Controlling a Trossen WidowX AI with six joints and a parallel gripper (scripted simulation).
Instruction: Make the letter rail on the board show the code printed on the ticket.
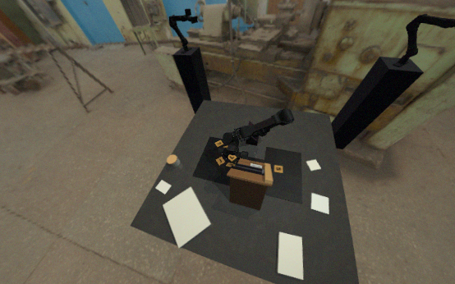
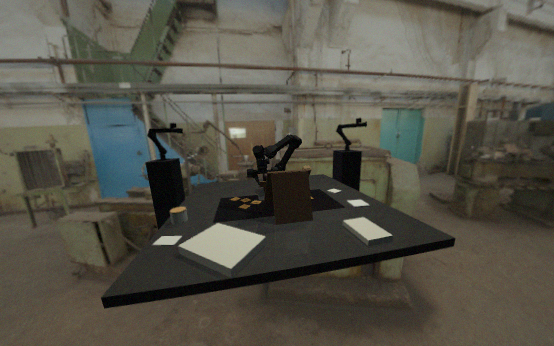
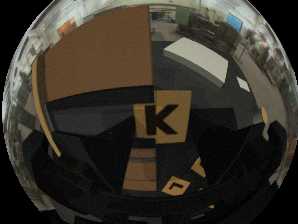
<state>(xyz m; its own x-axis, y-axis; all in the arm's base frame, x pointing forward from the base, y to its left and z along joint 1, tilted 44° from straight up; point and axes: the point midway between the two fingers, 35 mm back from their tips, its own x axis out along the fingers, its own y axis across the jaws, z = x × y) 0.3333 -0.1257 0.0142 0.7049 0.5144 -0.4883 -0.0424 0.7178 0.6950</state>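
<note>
The brown board (image 1: 247, 194) (image 2: 292, 197) (image 3: 100, 55) stands upright on the counter. Its dark rail (image 1: 246, 167) runs along the top; a small white ticket (image 1: 256, 166) shows there, its print unreadable. My gripper (image 1: 235, 154) (image 3: 162, 119) is shut on the K tile (image 3: 167, 117), at the rail's left end in the top view. The K reads upright in the wrist view, and the tile overlaps the line of the board's edge; whether it sits in the rail I cannot tell. Loose orange tiles (image 1: 218, 143) (image 2: 235, 199) (image 3: 175, 185) lie left of the board. Another tile (image 1: 278, 168) lies right of it.
Dark mats (image 1: 289, 185) lie beneath the tiles. A grey can with an orange top (image 1: 172, 160) (image 2: 178, 214) stands near the counter's left edge. White slabs (image 1: 186, 217) (image 2: 222, 245) and smaller white squares (image 1: 319, 203) (image 2: 358, 203) lie around the board.
</note>
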